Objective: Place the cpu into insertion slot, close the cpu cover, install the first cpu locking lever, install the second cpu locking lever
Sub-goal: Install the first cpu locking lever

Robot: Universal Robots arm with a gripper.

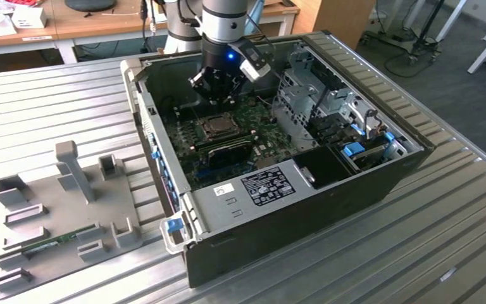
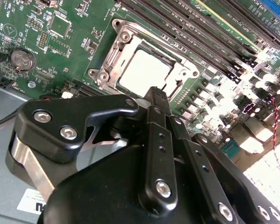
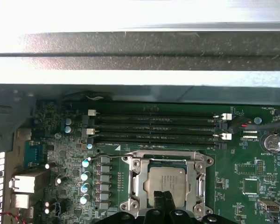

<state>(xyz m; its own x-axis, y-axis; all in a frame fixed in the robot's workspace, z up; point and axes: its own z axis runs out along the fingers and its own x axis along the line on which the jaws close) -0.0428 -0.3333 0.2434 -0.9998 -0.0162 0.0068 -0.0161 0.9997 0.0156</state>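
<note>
In the exterior view, the open computer case (image 1: 311, 190) lies on my slatted metal desk (image 1: 57, 95), with wooden desks (image 1: 99, 25) behind. The pincer (image 1: 218, 94) hangs over the insertion slot (image 1: 215, 126).

In the second wrist view, the pincer's tips are pressed together, gripping nothing, just above the cpu (image 2: 142, 70).

In the first wrist view, the cpu sits in the slot, the cpu cover (image 3: 135, 182) flat around it, beside the memory slots (image 3: 154, 121).
</note>
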